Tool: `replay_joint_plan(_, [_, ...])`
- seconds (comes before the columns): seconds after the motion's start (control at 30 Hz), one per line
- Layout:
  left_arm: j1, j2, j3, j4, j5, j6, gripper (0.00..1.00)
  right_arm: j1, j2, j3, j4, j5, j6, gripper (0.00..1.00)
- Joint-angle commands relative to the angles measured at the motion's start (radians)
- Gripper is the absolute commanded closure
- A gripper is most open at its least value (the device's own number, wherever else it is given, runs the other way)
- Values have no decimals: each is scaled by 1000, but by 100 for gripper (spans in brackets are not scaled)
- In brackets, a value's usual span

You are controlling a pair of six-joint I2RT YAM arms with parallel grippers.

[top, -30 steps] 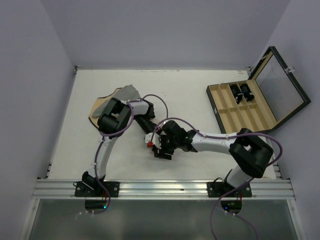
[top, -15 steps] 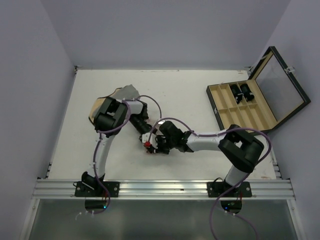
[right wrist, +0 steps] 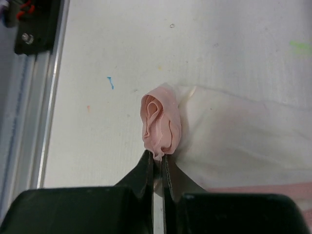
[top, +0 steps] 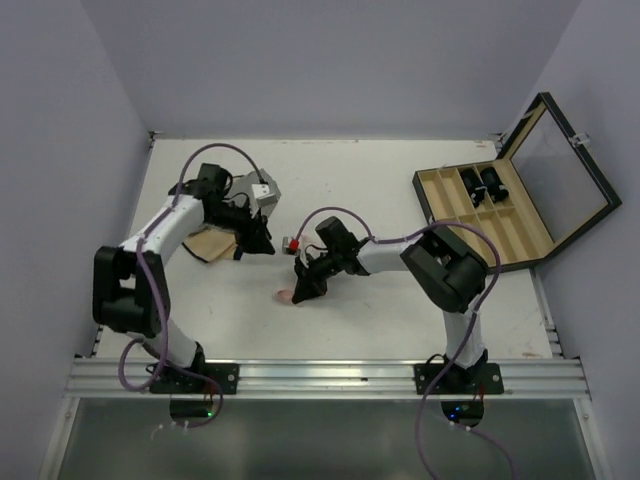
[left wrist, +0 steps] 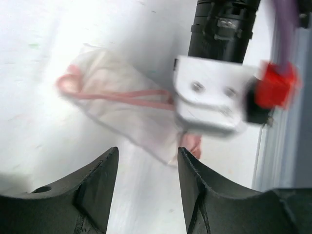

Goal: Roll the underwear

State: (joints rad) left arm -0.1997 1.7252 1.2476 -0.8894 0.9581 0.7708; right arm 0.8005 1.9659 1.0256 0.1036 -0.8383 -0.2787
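Observation:
The underwear (right wrist: 234,131) is thin white fabric with pink trim, lying on the white table. One end is bunched into a small pink roll (right wrist: 161,124). My right gripper (right wrist: 158,157) is shut on the lower edge of that roll. From above, the right gripper (top: 299,289) sits mid-table with a pink bit of the underwear (top: 285,296) at its tip. My left gripper (left wrist: 147,163) is open and empty, a short way off the underwear (left wrist: 117,95), which lies ahead of it. In the top view the left gripper (top: 260,244) is left of the right one.
A tan cloth (top: 208,244) and a grey cloth (top: 262,186) lie at the back left, under and beside the left arm. An open wooden box (top: 480,215) with compartments stands at the right. A metal rail (top: 320,378) runs along the near edge.
The left gripper opened, let go of the underwear and drew back to the left as its arm swung out. The right gripper shut on the underwear's rolled end.

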Motion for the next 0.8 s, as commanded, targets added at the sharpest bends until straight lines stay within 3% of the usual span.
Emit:
replay_joint_plan(0.0, [42,-191,-162,188,-92,14,45,-49,112,34,-27,-145,177,100])
replay_joint_plan(0.17, [17,-484,-416,279,-177,237,47,-92,223,103,-22,-231,347,100])
replay_joint_plan(0.33, [-190,-673,-649,432,-353,385,48,-119,304,171,-61,-265,397,100])
replay_joint_plan(0.5, [-316,-682,-743,553,-423,476,48,-126,333,194,-97,-274,395,100])
replay_joint_plan(0.77, [-403,-578,-783,687,-470,564,53,-132,349,214,-182,-271,351,100])
